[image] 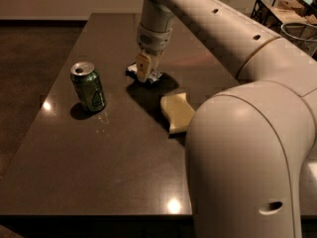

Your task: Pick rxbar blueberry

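Observation:
The rxbar blueberry (pixel 132 69) is a small dark bar with a white label, lying on the dark table (pixel 114 152) near its middle. My gripper (pixel 143 67) comes down from above and sits right over the bar's middle, hiding most of it. Only the bar's ends show, to the left and right of the gripper. The bar seems to rest on the table.
A green soda can (pixel 88 86) stands upright to the left of the bar. A pale yellow wavy sponge (pixel 177 112) lies to the bar's front right. My large arm body (pixel 247 162) fills the right foreground. A wire basket (pixel 287 14) is at the far right.

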Controlling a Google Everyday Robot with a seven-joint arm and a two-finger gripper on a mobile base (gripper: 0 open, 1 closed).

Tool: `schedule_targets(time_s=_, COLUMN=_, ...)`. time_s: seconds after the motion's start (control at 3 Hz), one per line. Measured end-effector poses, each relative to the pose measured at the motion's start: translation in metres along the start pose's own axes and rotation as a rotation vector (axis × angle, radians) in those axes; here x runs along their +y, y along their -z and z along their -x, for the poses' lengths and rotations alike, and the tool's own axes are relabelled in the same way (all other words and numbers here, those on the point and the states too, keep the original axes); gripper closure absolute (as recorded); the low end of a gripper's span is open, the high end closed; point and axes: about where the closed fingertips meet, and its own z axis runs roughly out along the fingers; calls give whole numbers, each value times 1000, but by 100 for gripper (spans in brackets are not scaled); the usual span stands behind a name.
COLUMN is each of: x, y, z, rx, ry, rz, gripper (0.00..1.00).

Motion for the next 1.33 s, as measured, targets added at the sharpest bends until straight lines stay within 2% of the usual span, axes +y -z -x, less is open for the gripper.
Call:
schedule_targets(time_s=0.33, x=-2, y=5, z=2, rx=-11, ry=-2, rz=0, gripper=88)
schedule_targets(time_s=0.67, x=-4, y=16, z=4, rx=-32, ry=-1, rz=-5, gripper=100)
schedule_targets(time_s=1.33, x=5, y=80, z=22, rx=-114, ry=82, rz=-41, gripper=100)
